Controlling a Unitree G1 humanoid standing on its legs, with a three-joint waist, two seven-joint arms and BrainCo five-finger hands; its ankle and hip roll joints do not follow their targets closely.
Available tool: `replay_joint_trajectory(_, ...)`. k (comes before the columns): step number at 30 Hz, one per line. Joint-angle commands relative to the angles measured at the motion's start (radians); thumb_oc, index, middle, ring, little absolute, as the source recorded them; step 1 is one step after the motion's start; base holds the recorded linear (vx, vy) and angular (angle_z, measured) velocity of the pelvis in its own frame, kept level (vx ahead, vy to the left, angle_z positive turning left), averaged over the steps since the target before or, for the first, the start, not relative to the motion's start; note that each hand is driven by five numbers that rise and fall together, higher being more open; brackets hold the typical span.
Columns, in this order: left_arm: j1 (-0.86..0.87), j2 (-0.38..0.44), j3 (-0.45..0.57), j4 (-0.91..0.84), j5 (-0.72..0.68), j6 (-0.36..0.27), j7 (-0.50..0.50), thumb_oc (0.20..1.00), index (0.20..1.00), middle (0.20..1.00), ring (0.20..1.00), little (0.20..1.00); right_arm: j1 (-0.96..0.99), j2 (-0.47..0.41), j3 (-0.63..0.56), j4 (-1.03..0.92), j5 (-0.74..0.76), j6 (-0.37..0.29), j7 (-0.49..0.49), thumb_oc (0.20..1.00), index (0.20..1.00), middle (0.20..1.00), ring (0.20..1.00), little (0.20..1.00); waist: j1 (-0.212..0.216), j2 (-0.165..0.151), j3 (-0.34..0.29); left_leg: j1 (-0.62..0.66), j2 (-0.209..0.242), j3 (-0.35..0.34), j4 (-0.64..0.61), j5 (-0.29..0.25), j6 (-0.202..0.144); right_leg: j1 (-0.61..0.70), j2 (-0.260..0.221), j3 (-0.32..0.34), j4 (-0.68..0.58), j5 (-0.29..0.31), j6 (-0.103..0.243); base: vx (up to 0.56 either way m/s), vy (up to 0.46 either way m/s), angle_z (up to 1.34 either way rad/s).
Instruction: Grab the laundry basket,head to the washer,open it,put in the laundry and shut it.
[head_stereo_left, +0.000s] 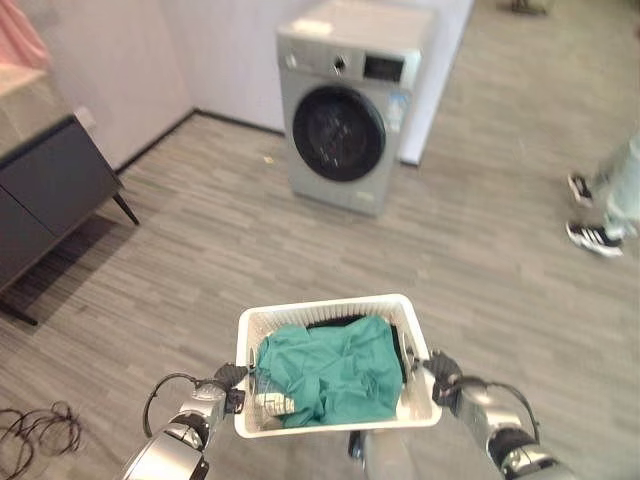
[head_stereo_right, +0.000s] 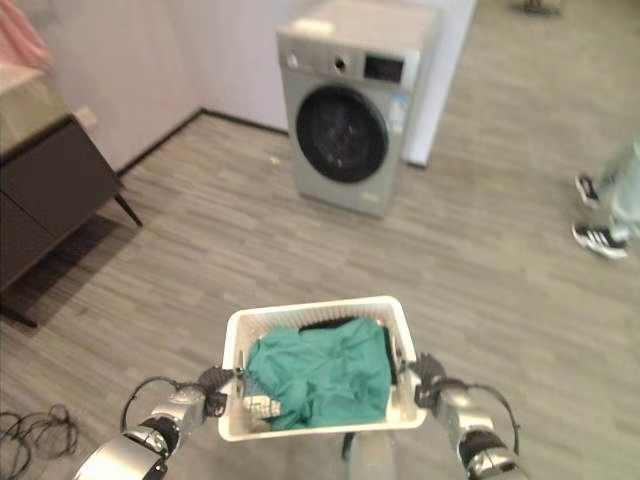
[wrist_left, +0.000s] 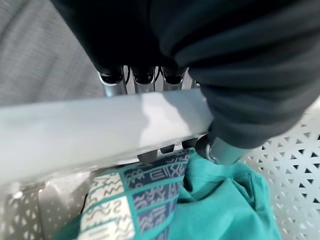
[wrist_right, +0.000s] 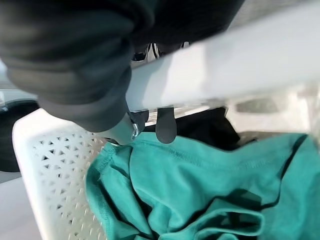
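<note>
Carrying a white perforated plastic laundry basket (head_stereo_left: 415, 330) between both hands, near the bottom centre of the head views, above the grey wood-plank floor (head_stereo_left: 220, 240). The left hand (head_stereo_left: 228, 378) is at the basket's left rim and the right hand (head_stereo_left: 441, 372) at its right rim. Left wrist view: fingers (wrist_left: 145, 80) wrap over the white rim bar, dark tips showing below it inside the basket, thumb beside them, so the left hand is closed around the rim. Right wrist view: fingers (wrist_right: 165, 122) likewise hook over the rim bar with a dark tip pointing down inside; the right hand is closed around the rim.

Basket contents: a crumpled teal-green garment (head_stereo_left: 335, 368) covers most of the inside. A piece of dark fabric (head_stereo_left: 335, 322) shows at the far side beneath it. At the near left corner lies a patterned cloth (wrist_left: 140, 195) in navy, cream and teal bands, touching the teal garment.

The silver front-loading washing machine (head_stereo_left: 345, 110) stands far ahead, slightly right of centre, against a white wall. Its round dark door (head_stereo_left: 338, 133) is closed. It is well apart from the basket.

Far left: a dark cabinet on slanted legs (head_stereo_left: 50, 190) with a light counter (head_stereo_left: 25, 85) top. Right edge: a person's legs and black-and-white shoes (head_stereo_left: 595, 236), standing on the floor.
</note>
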Motion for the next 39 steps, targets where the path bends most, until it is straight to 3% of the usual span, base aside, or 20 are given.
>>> replay_joint_trajectory(1,-0.062,-0.002,0.042,-0.023,-0.055,-0.012,-0.084,0.2,0.2,0.2,0.2,0.2,0.049,-0.036,0.073,-0.021,0.057,0.021,0.095,0.2,0.2,0.2,0.2,0.2,-0.021,-0.013,0.009,-0.137,0.053,0.023,0.362,0.373,-0.022,0.122,0.045,0.013,-0.111,0.008,0.022,0.27,-0.398,0.18)
replay_joint_trajectory(4,-0.056,0.005,0.039,-0.022,-0.068,-0.003,-0.08,0.2,0.2,0.2,0.2,0.2,0.045,-0.044,0.089,-0.016,0.073,0.02,0.092,0.2,0.2,0.2,0.2,0.2,0.023,-0.058,0.023,-0.273,0.143,0.096,0.687,0.385,-0.024,0.24,0.085,0.007,-0.159,-0.061,-0.047,0.4,-0.512,-0.21)
replay_joint_trajectory(6,-0.068,0.0,0.035,-0.012,-0.076,0.004,-0.079,0.2,0.2,0.2,0.2,0.2,0.041,-0.049,0.092,0.001,0.076,0.028,0.076,0.2,0.2,0.2,0.2,0.2,0.044,-0.064,0.029,-0.363,0.174,0.154,0.708,0.384,-0.041,0.305,0.097,0.011,-0.19,-0.076,-0.051,0.35,-0.271,-0.36)
replay_joint_trajectory(9,-0.08,-0.009,0.029,-0.014,-0.075,0.004,-0.08,0.2,0.2,0.2,0.2,0.2,0.043,-0.05,0.082,-0.005,0.082,0.028,0.073,0.2,0.2,0.2,0.2,0.2,0.057,-0.065,0.032,-0.457,0.155,0.222,0.598,0.366,-0.048,0.349,0.091,0.003,-0.214,-0.078,-0.036,0.28,-0.081,-0.03)
replay_joint_trajectory(11,-0.084,-0.005,0.029,-0.02,-0.062,-0.003,-0.075,0.2,0.2,0.2,0.2,0.2,0.061,-0.052,0.067,-0.033,0.079,0.023,0.076,0.2,0.2,0.2,0.2,0.2,0.062,-0.05,0.032,-0.497,0.133,0.277,0.283,0.42,-0.045,0.373,0.09,0.013,-0.216,-0.089,-0.006,0.31,0.004,-0.06)
replay_joint_trajectory(12,-0.084,-0.005,0.029,-0.02,-0.062,-0.003,-0.075,0.2,0.2,0.2,0.2,0.2,0.061,-0.052,0.067,-0.033,0.079,0.023,0.076,0.2,0.2,0.2,0.2,0.2,0.062,-0.05,0.032,-0.496,0.132,0.277,0.282,0.421,-0.045,0.374,0.089,0.013,-0.216,-0.089,-0.006,0.22,0.064,-0.06)
replay_joint_trajectory(14,-0.069,0.006,0.039,-0.024,-0.05,-0.011,-0.086,0.2,0.2,0.2,0.2,0.2,0.081,-0.05,0.074,-0.068,0.065,0.015,0.087,0.2,0.2,0.2,0.2,0.2,0.078,-0.018,0.03,-0.507,0.041,0.201,-0.087,0.458,-0.012,0.414,0.105,0.045,-0.214,-0.115,0.021,0.4,0.116,0.06)
replay_joint_trajectory(15,-0.062,0.008,0.042,-0.023,-0.043,-0.013,-0.087,0.2,0.2,0.2,0.2,0.2,0.081,-0.049,0.079,-0.066,0.06,0.012,0.089,0.2,0.2,0.2,0.2,0.2,0.085,-0.01,0.028,-0.51,0.023,0.184,-0.163,0.481,-0.016,0.426,0.113,0.057,-0.215,-0.124,0.023,0.35,0.073,0.11)
replay_joint_trajectory(19,-0.038,0.016,0.054,-0.023,-0.045,-0.015,-0.092,0.2,0.2,0.2,0.2,0.2,0.067,-0.047,0.095,-0.048,0.043,0.017,0.099,0.2,0.2,0.2,0.2,0.2,0.103,0.001,0.02,-0.502,0.047,0.239,-0.197,0.53,-0.026,0.468,0.14,0.098,-0.18,-0.164,0.01,0.39,-0.026,-0.27)
replay_joint_trajectory(24,-0.007,0.018,0.069,-0.036,-0.057,-0.02,-0.09,0.2,0.2,0.2,0.2,0.2,0.064,-0.034,0.103,-0.044,0.023,0.025,0.107,0.2,0.2,0.2,0.2,0.2,0.115,-0.005,-0.006,-0.446,-0.005,0.222,-0.163,0.44,0.029,0.498,0.115,0.131,-0.129,-0.201,0.027,0.32,0.063,-0.49)
replay_joint_trajectory(28,0.012,0.013,0.072,-0.049,-0.058,-0.03,-0.078,0.2,0.2,0.2,0.2,0.2,0.079,-0.023,0.093,-0.035,0.013,0.021,0.115,0.2,0.2,0.2,0.2,0.2,0.135,-0.024,-0.031,-0.408,-0.038,0.258,-0.155,0.359,0.076,0.489,0.067,0.139,-0.035,-0.156,0.074,0.29,0.125,-0.02)
replay_joint_trajectory(29,0.016,0.009,0.056,-0.073,-0.065,-0.034,-0.069,0.2,0.2,0.2,0.2,0.2,0.095,-0.024,0.086,-0.035,-0.007,0.025,0.115,0.2,0.2,0.2,0.2,0.2,0.143,-0.028,-0.033,-0.368,-0.068,0.264,-0.164,0.311,0.118,0.41,0.033,0.139,0.164,-0.01,0.138,0.16,0.116,-0.02)
replay_joint_trajectory(30,0.016,0.008,0.056,-0.074,-0.065,-0.034,-0.069,0.2,0.2,0.2,0.2,0.2,0.095,-0.024,0.086,-0.035,-0.008,0.025,0.115,0.2,0.2,0.2,0.2,0.2,0.145,-0.028,-0.034,-0.369,-0.069,0.266,-0.165,0.31,0.119,0.408,0.032,0.14,0.166,-0.011,0.138,0.27,0.241,-0.04)
replay_joint_trajectory(31,0.011,-0.002,0.03,-0.119,-0.083,-0.034,-0.071,0.2,0.2,0.2,0.2,0.2,0.095,-0.025,0.09,-0.061,-0.04,0.031,0.131,0.2,0.2,0.2,0.2,0.2,0.137,-0.002,-0.008,-0.303,-0.068,0.269,-0.189,0.285,0.145,0.305,-0.002,0.108,0.373,0.093,0.187,0.22,0.206,-0.06)
replay_joint_trajectory(32,0.008,-0.005,0.02,-0.122,-0.082,-0.035,-0.07,0.2,0.2,0.2,0.2,0.2,0.097,-0.025,0.087,-0.061,-0.044,0.032,0.132,0.2,0.2,0.2,0.2,0.2,0.124,0.011,0.002,-0.27,-0.067,0.253,-0.201,0.266,0.146,0.268,-0.005,0.1,0.439,0.082,0.193,0.17,0.181,0.09)
replay_joint_trajectory(35,0.002,-0.009,0.011,-0.102,-0.062,-0.034,-0.065,0.2,0.2,0.2,0.2,0.2,0.1,-0.022,0.083,-0.054,-0.045,0.026,0.134,0.2,0.2,0.2,0.2,0.2,0.099,0.038,0.022,-0.209,-0.056,0.252,-0.211,0.262,0.151,0.169,-0.047,0.029,0.45,0.032,0.162,0.21,0.07,0.23)
replay_joint_trajectory(36,-0.024,-0.015,-0.01,-0.084,-0.045,-0.033,-0.077,0.2,0.2,0.2,0.2,0.2,0.094,-0.02,0.085,-0.026,-0.029,0.027,0.141,0.2,0.2,0.2,0.2,0.2,0.083,0.04,0.025,-0.167,-0.067,0.221,-0.223,0.26,0.122,0.162,-0.046,0.008,0.235,-0.019,0.138,0.33,-0.176,0.17)
replay_joint_trajectory(37,-0.04,-0.015,-0.026,-0.08,-0.035,-0.037,-0.079,0.2,0.2,0.2,0.2,0.2,0.089,-0.027,0.087,-0.004,-0.025,0.02,0.139,0.2,0.2,0.2,0.2,0.2,0.074,0.03,0.027,-0.159,-0.082,0.175,-0.213,0.251,0.102,0.161,-0.026,0.047,0.002,-0.02,0.13,0.39,-0.199,0.03)
replay_joint_trajectory(38,-0.171,-0.011,-0.084,-0.089,0.001,-0.071,-0.023,0.2,0.2,0.2,0.2,0.2,0.076,-0.075,0.181,0.059,-0.085,0.018,0.195,0.2,0.2,0.2,0.2,0.2,0.081,0.023,0.026,-0.172,-0.081,0.144,-0.219,0.252,0.099,0.189,-0.017,0.064,-0.048,-0.052,0.129,0.18,-0.185,0.46)
replay_joint_trajectory(39,-0.132,0.008,-0.093,-0.082,-0.007,-0.048,-0.055,0.2,0.2,0.2,0.2,0.2,0.059,-0.082,0.118,0.087,-0.051,0.036,0.151,0.2,0.2,0.2,0.2,0.2,0.092,0.014,0.019,-0.198,-0.087,0.126,-0.182,0.263,0.103,0.178,-0.009,0.145,0.001,0.022,0.145,0.04,-0.1,0.98)
